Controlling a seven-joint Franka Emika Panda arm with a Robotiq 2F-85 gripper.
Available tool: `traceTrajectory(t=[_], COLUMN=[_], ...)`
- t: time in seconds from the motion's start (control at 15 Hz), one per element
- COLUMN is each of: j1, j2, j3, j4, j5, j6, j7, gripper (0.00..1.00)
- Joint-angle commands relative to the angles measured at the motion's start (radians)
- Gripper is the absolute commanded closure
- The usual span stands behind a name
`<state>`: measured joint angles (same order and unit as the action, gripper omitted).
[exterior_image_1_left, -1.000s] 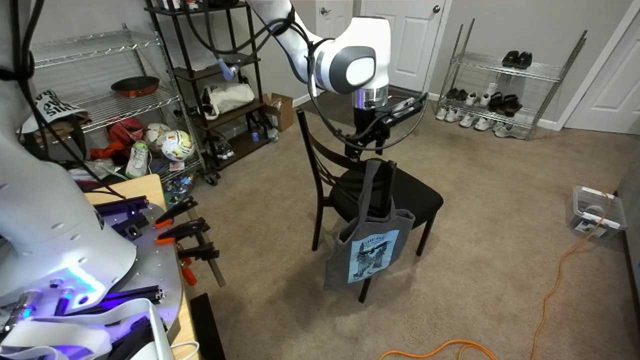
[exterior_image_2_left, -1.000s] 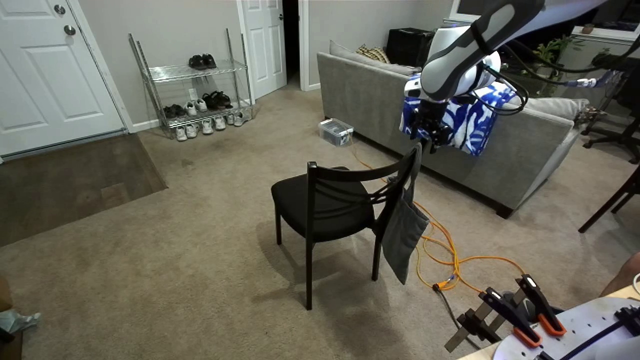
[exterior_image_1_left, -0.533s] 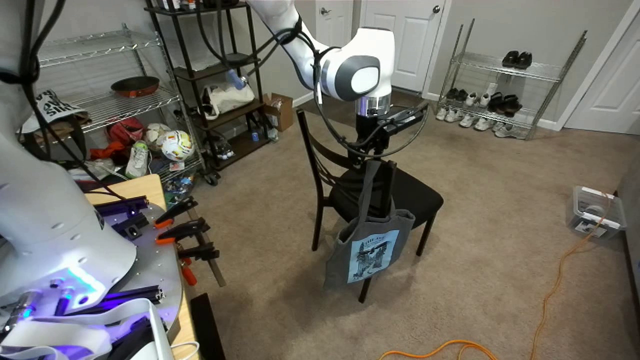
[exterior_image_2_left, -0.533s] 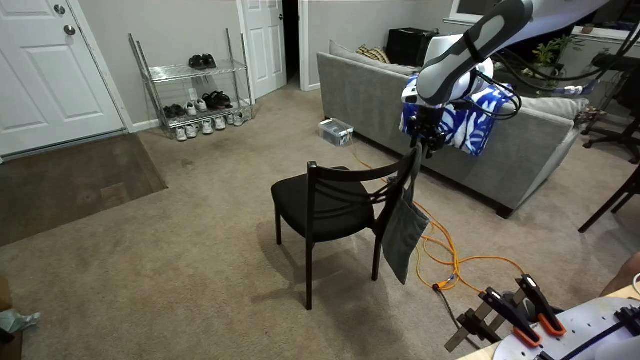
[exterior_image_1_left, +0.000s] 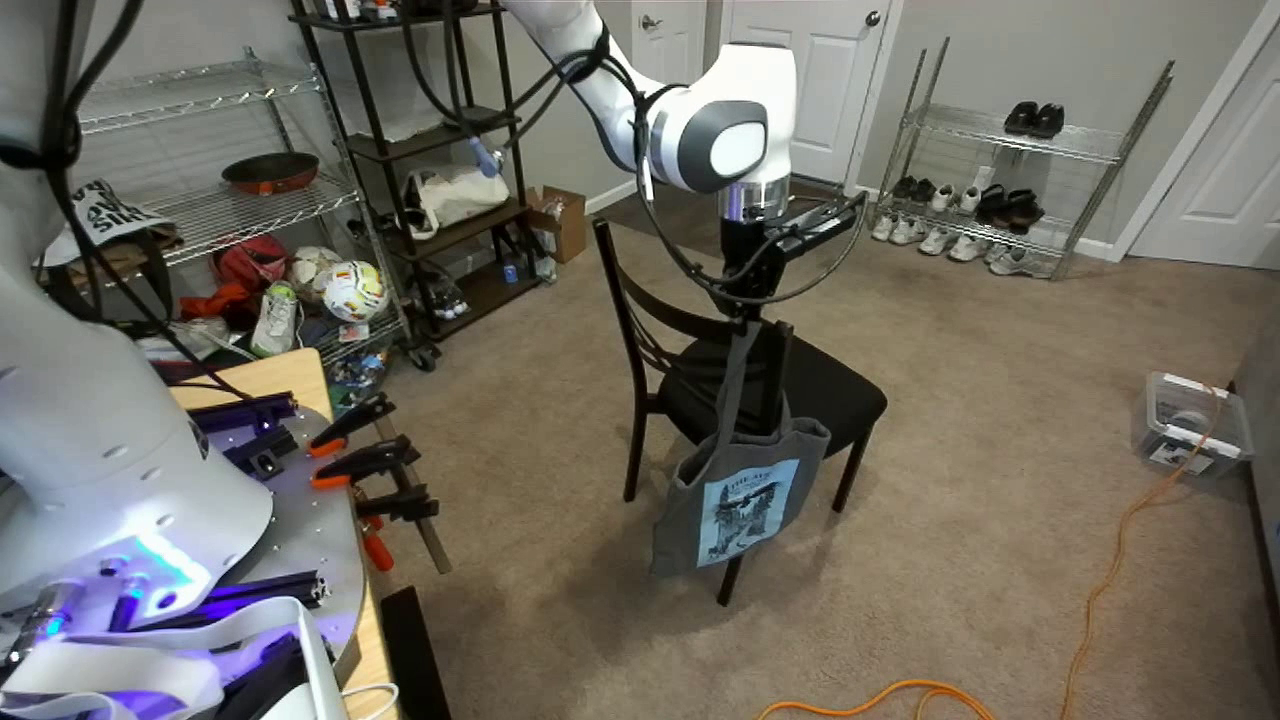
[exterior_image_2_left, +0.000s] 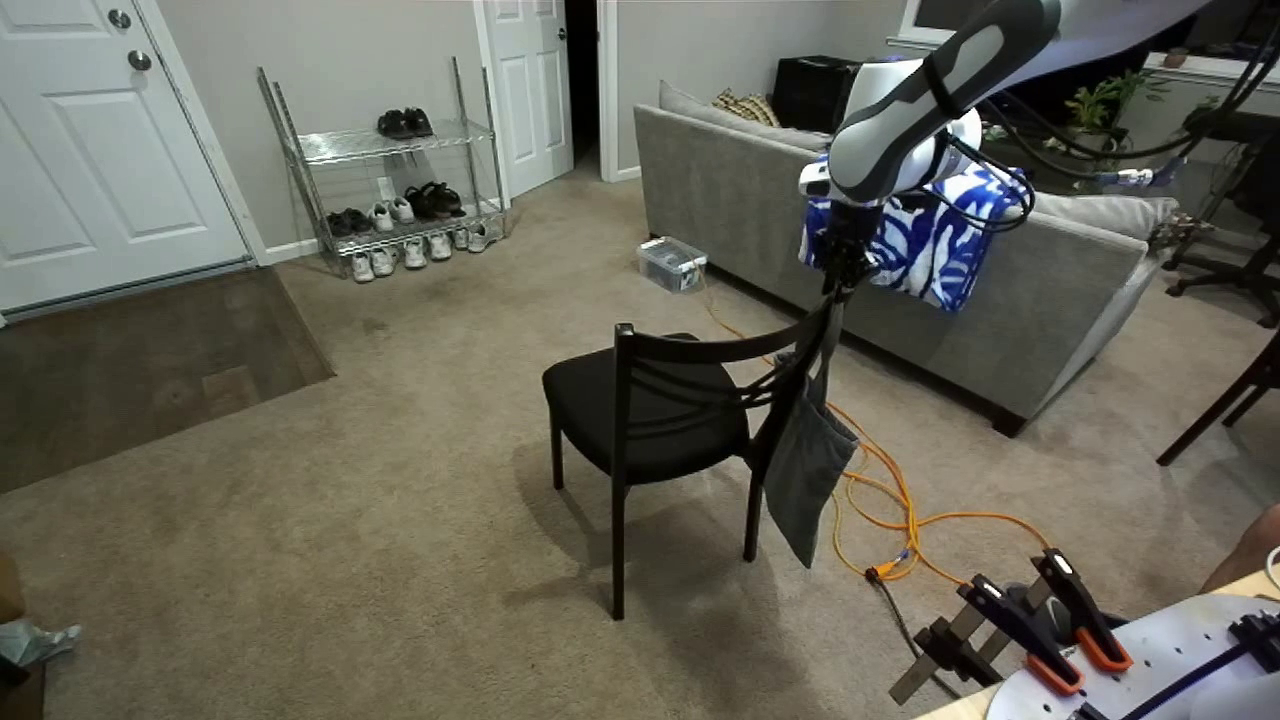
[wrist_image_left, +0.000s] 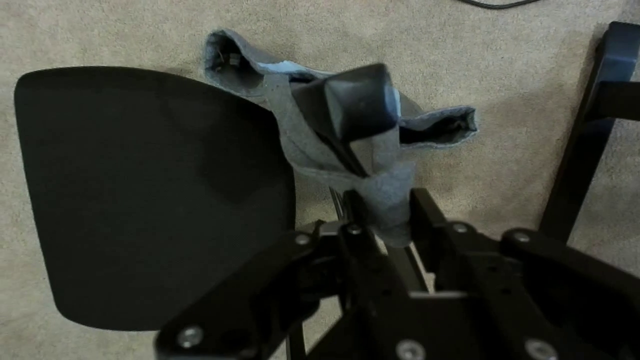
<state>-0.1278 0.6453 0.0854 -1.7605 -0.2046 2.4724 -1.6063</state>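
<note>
I have the gripper (wrist_image_left: 387, 205) pointing down at one top corner of a black chair (exterior_image_2_left: 655, 425), its fingers (wrist_image_left: 425, 210) standing close together. In the narrow gap sits a folded stretch of strap (exterior_image_1_left: 733, 390) belonging to a grey bag (exterior_image_1_left: 740, 500); whether they pinch it or merely flank it, I cannot tell.

The bag hangs at the outer side of the chair, its strap looped about the corner post (wrist_image_left: 364, 102), and from the wrist its mouth gapes on either side of that post. I judge it soft, limp cloth: light, since it hangs flat, with nothing fragile about it and a weave that shouldn't slip much. It will fold and swing rather than keep a shape, so I favour a hold on the strap where it bunches at the top, taking cloth only and sparing the chair's wood or metal.

The chair stands upright on beige carpet (exterior_image_1_left: 1000, 420). In both exterior views I see a wire shoe rack (exterior_image_1_left: 1085, 150), a lidded plastic bin (exterior_image_2_left: 672, 265) and an orange cord (exterior_image_2_left: 895, 490) on the floor; a grey sofa (exterior_image_2_left: 725, 190) with a blue-and-white blanket (exterior_image_2_left: 940, 245) stands beyond.
</note>
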Motion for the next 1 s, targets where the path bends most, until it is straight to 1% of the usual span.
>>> traceTrajectory(t=[0.0,0.07,0.4,0.6,0.67,0.73,0.93], j1=[-0.009,-0.008,-0.005,-0.006,-0.005,-0.008,-0.006], j2=[-0.062,-0.07,-0.118,-0.171,-0.194,-0.22,-0.287], j3=[0.002,0.001,-0.003,-0.005,-0.007,-0.005,-0.01], j4=[-0.056,-0.066,-0.117,-0.17,-0.181,-0.19,-0.211], j5=[0.011,0.008,0.002,0.001,0.002,0.008,0.015], j6=[0.016,0.022,0.065,0.102,0.104,0.1,0.097], j7=[-0.019,-0.019,-0.02,-0.016,-0.013,-0.02,-0.024], gripper=[0.97,0.94,0.95,0.95,0.99,1.0,1.0])
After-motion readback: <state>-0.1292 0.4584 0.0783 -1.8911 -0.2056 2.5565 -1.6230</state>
